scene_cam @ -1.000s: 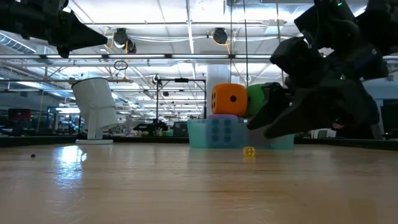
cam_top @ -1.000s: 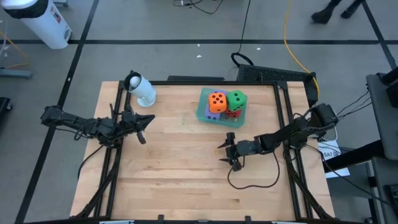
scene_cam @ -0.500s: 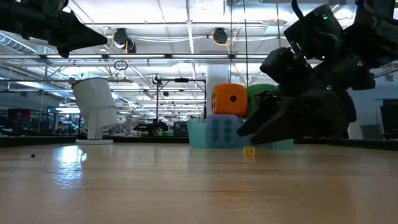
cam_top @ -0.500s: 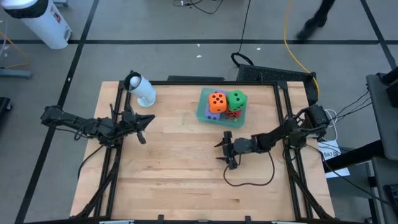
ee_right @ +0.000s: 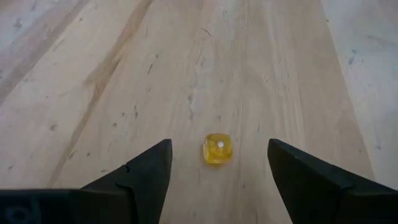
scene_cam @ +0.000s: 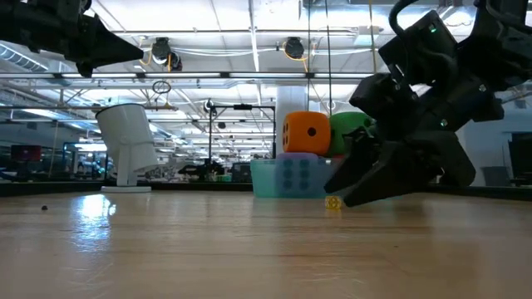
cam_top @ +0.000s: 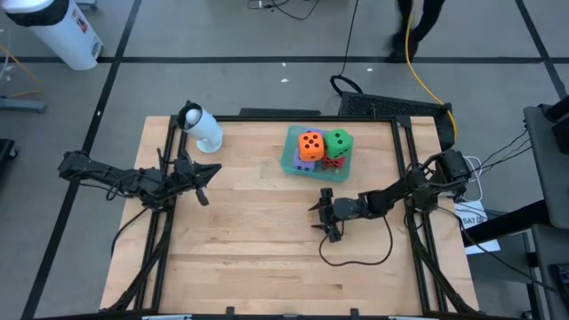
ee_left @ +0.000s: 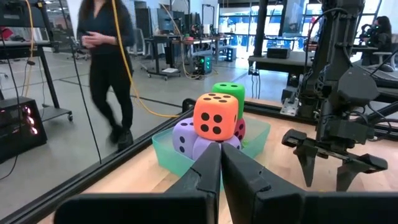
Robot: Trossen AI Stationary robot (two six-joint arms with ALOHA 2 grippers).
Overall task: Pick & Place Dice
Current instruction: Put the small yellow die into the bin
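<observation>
One small translucent yellow die point(ee_right: 217, 149) lay on the bare wooden counter point(cam_top: 258, 258), straight ahead of the right hand point(ee_right: 217, 163) and centred in the gap between its two dark fingers point(ee_right: 142, 169), which stood spread well wider than the die. In the low view the die point(scene_cam: 333, 203) sat just beside the lowered fingertips, not yet between them and touching neither. Being a cube, it offered no long axis to line up with. The right hand point(cam_top: 325, 213) was clearly the nearer; the left hand point(cam_top: 201, 181) hung above the counter's left side with its fingers pressed together, holding nothing, well apart from the die.

Behind the right hand stood the translucent teal tray point(cam_top: 289, 160) with the big soft dice heaped in it: the orange one point(cam_top: 310, 146) on top, the green point(cam_top: 338, 142) beside it, the red point(cam_top: 332, 163) and purple-blue point(ee_left: 184, 137) lower down. Open board lay around the little die on every side, no edge nearby, so a short forward and downward reach should probably have been enough to straddle it.
</observation>
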